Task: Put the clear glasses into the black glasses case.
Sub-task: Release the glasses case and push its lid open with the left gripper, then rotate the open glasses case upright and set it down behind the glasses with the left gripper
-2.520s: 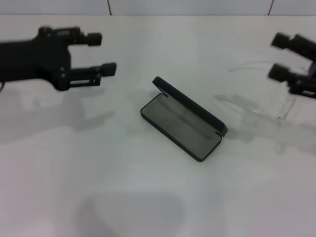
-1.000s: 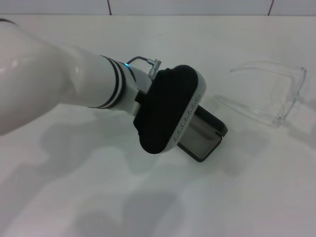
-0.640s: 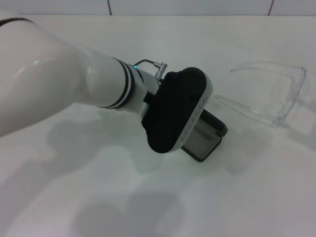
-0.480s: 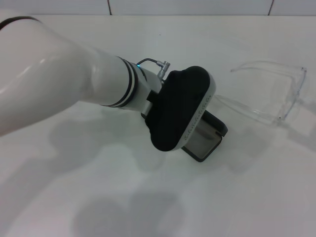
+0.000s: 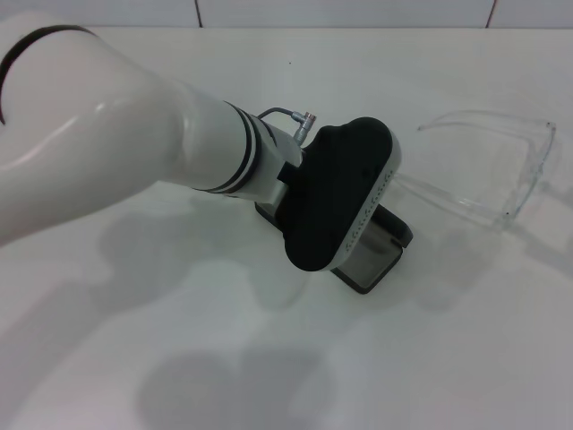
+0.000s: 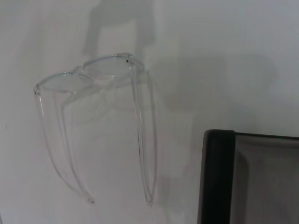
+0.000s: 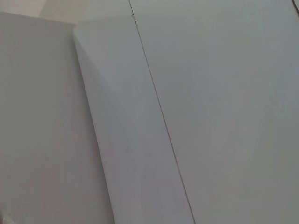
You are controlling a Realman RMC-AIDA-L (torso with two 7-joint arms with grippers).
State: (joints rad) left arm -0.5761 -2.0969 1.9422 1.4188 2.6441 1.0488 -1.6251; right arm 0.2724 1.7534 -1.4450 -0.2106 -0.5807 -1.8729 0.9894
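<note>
While our left arm point(image 5: 134, 134) reaches across the open black glasses case point(image 5: 376, 255), we judge the step in hand to be taking hold of the case. The left claw is fairly wide open. The right claw is out of sight. The glasses lie untouched on the white desk point(image 5: 430, 358), just beside the case on our right, arms unfolded, fully transparent. Next we need to lower the claw onto the case.
</note>
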